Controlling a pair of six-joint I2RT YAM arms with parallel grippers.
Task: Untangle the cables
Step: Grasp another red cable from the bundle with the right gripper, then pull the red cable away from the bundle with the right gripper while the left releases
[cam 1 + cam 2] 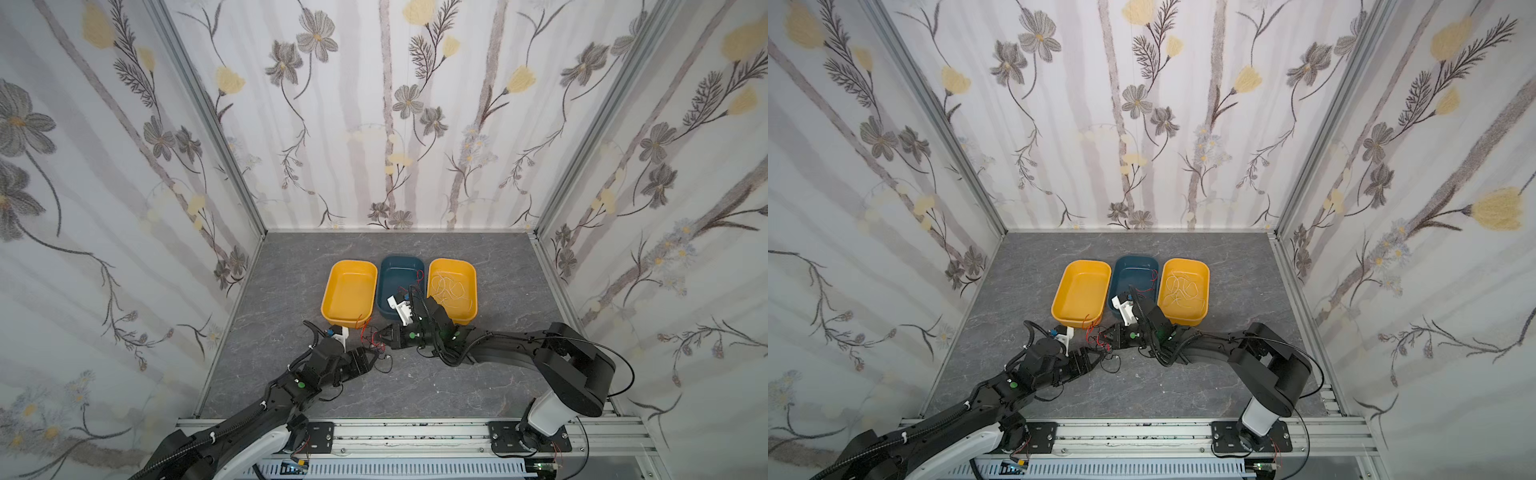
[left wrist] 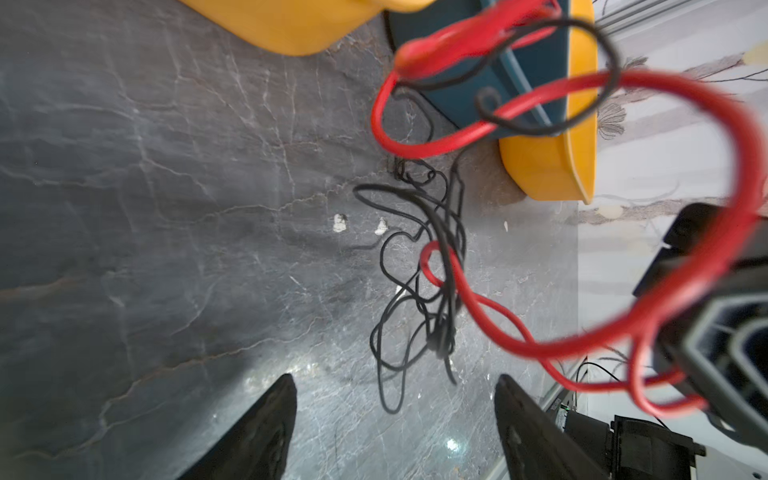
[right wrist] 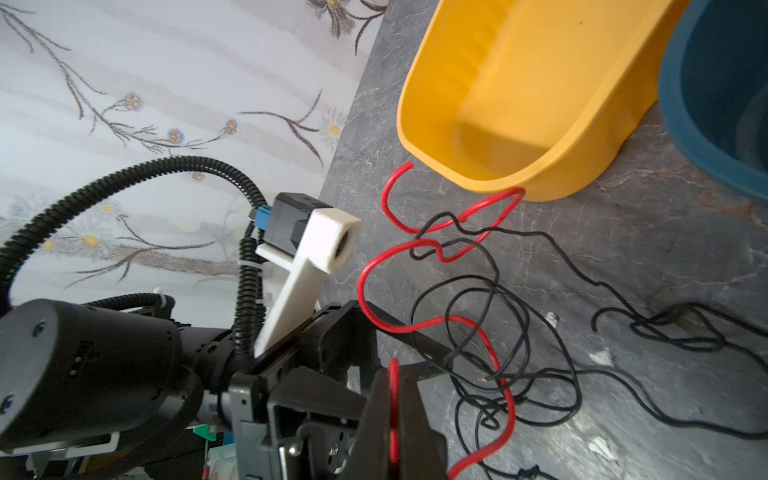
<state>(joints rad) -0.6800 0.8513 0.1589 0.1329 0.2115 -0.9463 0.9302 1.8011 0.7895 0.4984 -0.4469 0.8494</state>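
A: Cables [image 1: 374, 345] at the jaws: what do you have?

B: Your right gripper [image 3: 392, 374] has its jaws pressed together on the red cable [image 3: 432, 323], which runs straight down between the fingers [image 3: 419, 419]. Your left gripper [image 2: 395, 380] stands spread, pinching nothing, and points toward the right one.

A: And around them?

B: The red cable loops up off the table [image 1: 291, 270] between your two grippers, and black cables [image 3: 536, 332] thread through its loops. The rest of the black cables lie in a loose heap on the table, just ahead of your left jaws.

A: Farther out?

B: The tangle sits just in front of the left yellow bin [image 1: 349, 286]. Beyond it, the blue bin [image 1: 400, 266] holds a red strand [image 1: 420, 275], and white cables [image 1: 451, 286] curl in the right yellow bin [image 1: 451, 259].
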